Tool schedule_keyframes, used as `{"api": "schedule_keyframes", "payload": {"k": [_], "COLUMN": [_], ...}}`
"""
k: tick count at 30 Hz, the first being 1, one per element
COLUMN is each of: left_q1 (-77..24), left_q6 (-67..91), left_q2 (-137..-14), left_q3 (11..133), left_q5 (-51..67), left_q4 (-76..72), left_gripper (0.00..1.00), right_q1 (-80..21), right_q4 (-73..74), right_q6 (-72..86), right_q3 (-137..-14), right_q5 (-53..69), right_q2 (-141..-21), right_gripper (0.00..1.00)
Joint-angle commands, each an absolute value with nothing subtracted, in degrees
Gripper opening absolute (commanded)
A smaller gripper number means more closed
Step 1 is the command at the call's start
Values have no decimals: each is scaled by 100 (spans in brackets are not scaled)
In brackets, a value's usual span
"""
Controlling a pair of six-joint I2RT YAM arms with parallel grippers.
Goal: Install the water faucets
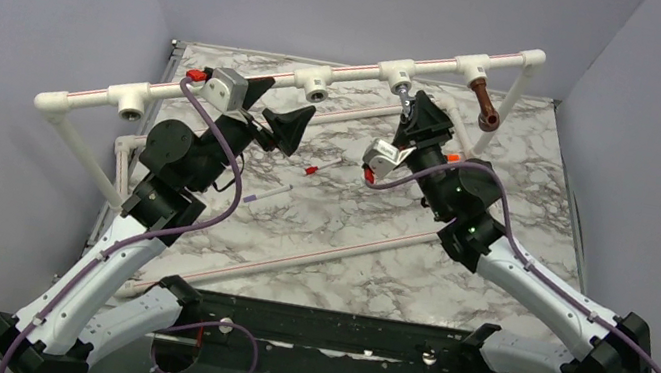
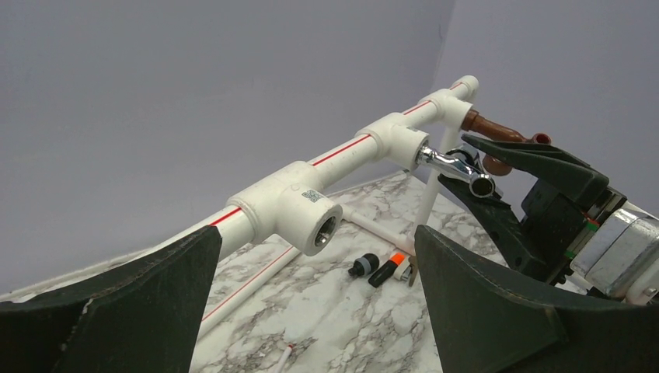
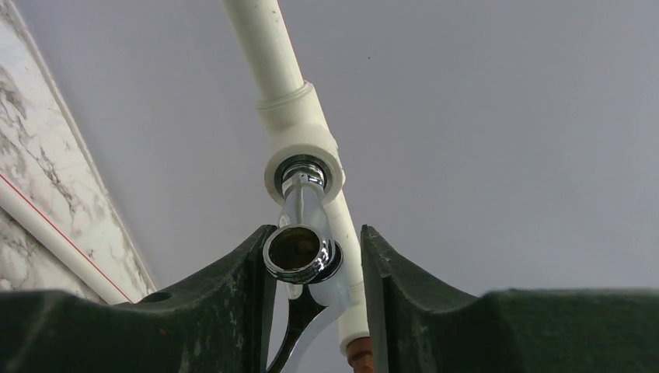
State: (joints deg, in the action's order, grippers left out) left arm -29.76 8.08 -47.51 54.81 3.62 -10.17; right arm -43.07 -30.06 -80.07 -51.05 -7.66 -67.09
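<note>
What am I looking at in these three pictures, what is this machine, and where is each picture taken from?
This is a robot with two arms bolted to a marble table, each ending in a two-finger hand. The wide picture comes from a fixed camera above and behind the arms. The other two come from cameras on the wrists, so each shows its own dark fingers.

A white pipe frame stands on the table, with sockets for taps. The brown faucet already sits in its socket. The right hand has a finger on either side of the chrome faucet in the next socket; whether it squeezes, I cannot tell. The left hand is open, holds nothing and faces an empty socket. A red-tipped stick and a purple-tipped stick lie on the marble.
</note>
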Motion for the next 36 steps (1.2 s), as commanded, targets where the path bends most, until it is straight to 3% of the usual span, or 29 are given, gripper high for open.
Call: {"api": "schedule_keyframes", "payload": {"k": [1, 4, 9, 21, 36], "left_q1": [-2997, -2997, -2997, -2997, -2997], "left_q6": [835, 843, 848, 870, 874], "left_q2": [-4692, -4690, -4710, -4746, -4762], "left_q3": [5432, 5432, 5432, 5440, 5449], "left_q5": [339, 347, 354, 370, 347], "left_q4": [-1187, -1187, -1195, -1180, -1160], "left_gripper": [95, 95, 95, 95, 95], "right_q1": [-4324, -4324, -4324, -4324, -4325], "right_q4": [-3465, -3562, -3484, -3548, -3928], "right_q6": [-7773, -7621, -7173, -4416, 163], "right_q3": [-5115, -5121, -5154, -5004, -5154], "right_q5": [-845, -916, -926, -613, -1542], "right_q2": [-6780, -6839, -6895, -6628, -6605], "right_gripper": [44, 33, 2, 1, 1]}}
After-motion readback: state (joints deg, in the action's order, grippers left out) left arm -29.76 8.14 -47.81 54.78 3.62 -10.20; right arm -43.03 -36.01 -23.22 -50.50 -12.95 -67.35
